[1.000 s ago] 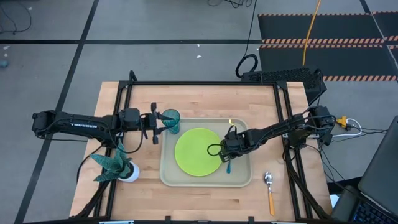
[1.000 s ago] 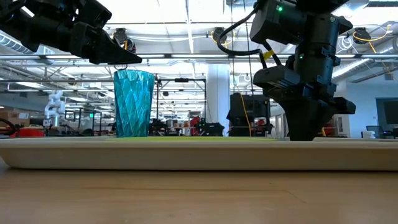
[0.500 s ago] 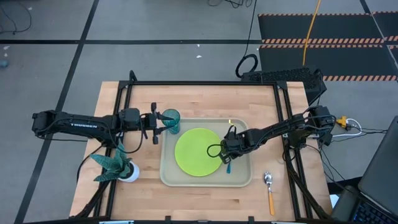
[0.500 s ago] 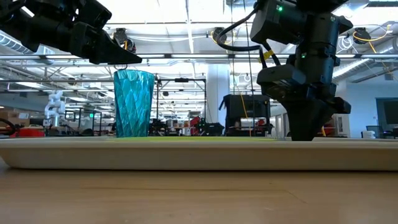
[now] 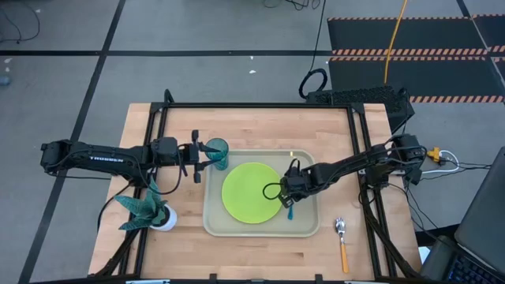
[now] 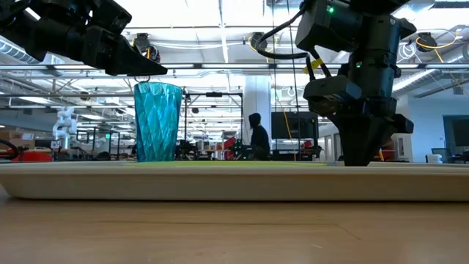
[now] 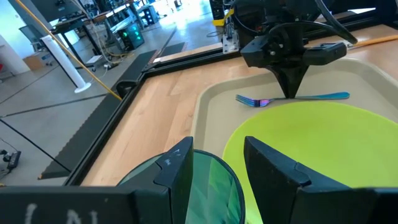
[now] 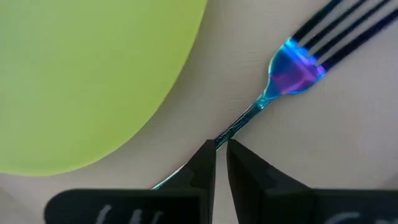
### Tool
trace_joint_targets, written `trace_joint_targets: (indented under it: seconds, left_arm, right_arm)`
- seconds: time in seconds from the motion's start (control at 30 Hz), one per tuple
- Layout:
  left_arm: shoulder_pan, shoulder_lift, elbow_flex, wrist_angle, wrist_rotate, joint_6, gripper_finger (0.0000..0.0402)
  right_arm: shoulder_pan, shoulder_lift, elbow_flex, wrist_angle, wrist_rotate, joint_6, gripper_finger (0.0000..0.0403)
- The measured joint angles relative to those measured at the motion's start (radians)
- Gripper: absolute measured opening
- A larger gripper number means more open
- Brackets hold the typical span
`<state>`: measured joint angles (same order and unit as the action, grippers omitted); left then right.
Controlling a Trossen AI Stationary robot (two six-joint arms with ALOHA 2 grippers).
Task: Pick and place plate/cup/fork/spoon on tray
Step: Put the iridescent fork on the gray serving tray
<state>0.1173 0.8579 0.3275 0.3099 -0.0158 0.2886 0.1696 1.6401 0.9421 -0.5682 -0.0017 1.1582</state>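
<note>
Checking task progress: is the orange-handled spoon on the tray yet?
No, the spoon lies on the bare table outside the tray's rim.

bright even overhead light, ceiling strips blazing behind the arms in the low view, soft shadows, purple-blue sheen on the fork (image 8: pixel 292 67), right gripper (image 8: pixel 219 163) fingertips kinda blurry up close

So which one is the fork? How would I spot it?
Find the big beige tray mid-table. Beside the lime-green plate, under the right gripper, lies the fork. Its slim blue handle sets it apart from the orange-handled spoon, which lies off the tray.
</note>
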Motion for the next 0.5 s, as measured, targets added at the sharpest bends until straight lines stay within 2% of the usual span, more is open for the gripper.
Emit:
trace_joint_targets:
  seconds: [0.13,0.27,0.5]
  left_arm:
    - [0.0,0.0,0.0,0.0,0.0,0.0,0.0147]
    - [0.0,0.0,0.0,0.0,0.0,-0.001,0.0147]
    - [-0.001,0.0,0.0,0.0,0.016,-0.003,0.0147]
  right_arm:
    - [0.0,-0.045,-0.002,0.002,-0.003,0.081,0.0027]
    - [-0.009,-0.116,-0.002,-0.028,-0.056,0.172,0.0027]
    - [-0.015,-0.231,-0.001,-0.136,-0.034,0.298,0.0027]
